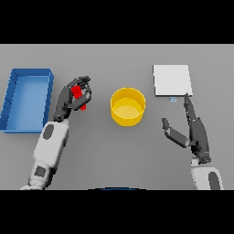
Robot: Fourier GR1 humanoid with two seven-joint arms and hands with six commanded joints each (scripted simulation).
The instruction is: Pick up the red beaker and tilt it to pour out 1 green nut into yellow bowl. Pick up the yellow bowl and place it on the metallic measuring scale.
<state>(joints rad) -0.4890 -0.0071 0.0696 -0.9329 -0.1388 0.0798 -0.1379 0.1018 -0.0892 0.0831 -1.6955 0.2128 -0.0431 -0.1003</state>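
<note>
— Where's the red beaker (79, 95)?
— My left hand (73, 98) has its fingers wrapped around it, at nine o'clock from the yellow bowl (128, 106).
— Your right hand (194, 130)?
— Fingers straight, holding nothing, just below the metallic scale (172, 80).

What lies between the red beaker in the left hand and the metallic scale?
In the head view, the yellow bowl stands between the red beaker, held by the left hand, and the scale; otherwise bare grey table.
</note>
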